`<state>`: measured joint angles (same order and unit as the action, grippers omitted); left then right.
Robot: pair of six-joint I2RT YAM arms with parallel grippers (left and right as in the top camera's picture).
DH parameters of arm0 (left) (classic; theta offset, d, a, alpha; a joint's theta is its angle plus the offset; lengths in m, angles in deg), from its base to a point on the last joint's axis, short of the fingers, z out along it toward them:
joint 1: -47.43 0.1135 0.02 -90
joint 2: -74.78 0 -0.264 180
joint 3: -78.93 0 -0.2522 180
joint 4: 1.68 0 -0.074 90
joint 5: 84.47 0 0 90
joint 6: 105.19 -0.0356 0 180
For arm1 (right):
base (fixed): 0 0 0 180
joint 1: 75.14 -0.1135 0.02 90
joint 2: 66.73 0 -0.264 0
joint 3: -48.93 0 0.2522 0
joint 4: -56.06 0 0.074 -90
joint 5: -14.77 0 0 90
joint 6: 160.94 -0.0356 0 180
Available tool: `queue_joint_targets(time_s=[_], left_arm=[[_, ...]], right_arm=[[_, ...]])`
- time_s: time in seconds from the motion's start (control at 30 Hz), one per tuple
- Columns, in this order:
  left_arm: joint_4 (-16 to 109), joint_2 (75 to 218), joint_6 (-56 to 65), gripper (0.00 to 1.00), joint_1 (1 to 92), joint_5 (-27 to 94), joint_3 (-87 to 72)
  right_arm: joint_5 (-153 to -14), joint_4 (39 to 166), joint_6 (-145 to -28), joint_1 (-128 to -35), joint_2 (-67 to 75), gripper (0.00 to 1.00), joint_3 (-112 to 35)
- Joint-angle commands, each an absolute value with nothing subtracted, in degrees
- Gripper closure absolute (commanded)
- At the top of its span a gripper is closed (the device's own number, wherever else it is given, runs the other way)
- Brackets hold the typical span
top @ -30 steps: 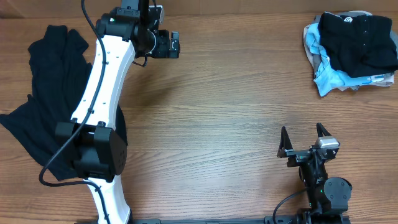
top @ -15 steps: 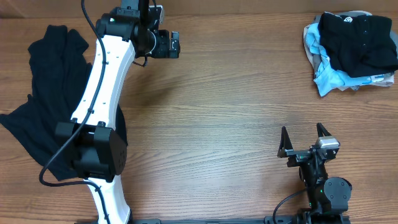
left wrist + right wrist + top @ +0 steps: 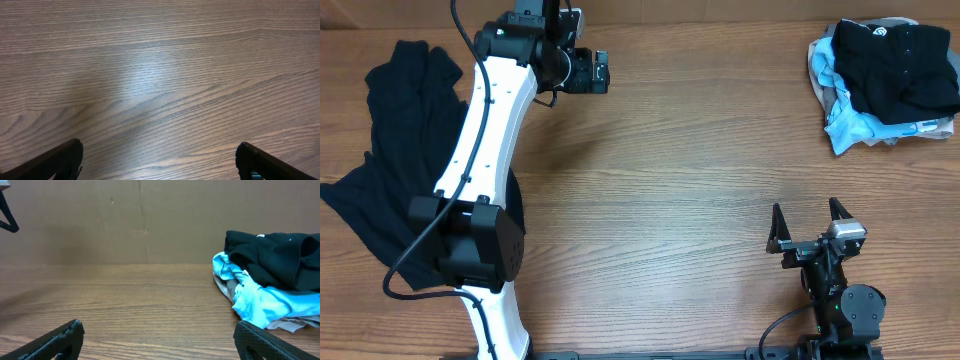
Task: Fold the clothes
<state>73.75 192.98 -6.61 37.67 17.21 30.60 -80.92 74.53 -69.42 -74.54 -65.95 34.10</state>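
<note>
A large black garment (image 3: pixel 395 150) lies crumpled along the table's left edge, partly under my left arm. A second black garment with a small white collar mark (image 3: pixel 895 60) tops a pile at the back right; it also shows in the right wrist view (image 3: pixel 272 260). My left gripper (image 3: pixel 590 72) is open and empty at the back of the table, right of the left garment, with only bare wood between its fingers (image 3: pixel 160 160). My right gripper (image 3: pixel 810 225) is open and empty near the front right (image 3: pixel 160 340), well short of the pile.
The pile at the back right also holds a light blue cloth (image 3: pixel 850 125) and a grey one (image 3: pixel 817 70), seen in the right wrist view (image 3: pixel 255 302). A brown wall (image 3: pixel 125 220) stands behind the table. My white left arm (image 3: pixel 480 130) spans the left side.
</note>
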Motion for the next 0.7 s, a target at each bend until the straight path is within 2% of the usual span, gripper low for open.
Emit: queue_joint_targets(time_s=[0.0,0.2,0.33,0.47,0.67], left_arm=[[73.59,188.71,-7.47,0.0,37.21,16.93,31.39],[73.55,180.8,-7.49,0.0,37.12,16.93,29.94],[72.98,172.39,-7.73,0.0,37.21,16.75,23.52],[61.2,161.68,-8.82,0.0,37.8,9.91,8.98],[37.84,144.24,-8.82,0.0,38.32,8.84,-18.25]], right_arm=[[-80.42,74.22,-69.29,-74.8,-66.56,0.0,34.69],[-80.42,74.22,-69.31,-74.8,-66.56,0.0,34.69],[-80.42,74.22,-69.31,-74.8,-66.56,0.0,34.69],[-80.42,74.22,-69.31,-74.8,-66.56,0.0,34.69],[-80.42,74.22,-69.31,-74.8,-66.56,0.0,34.69]])
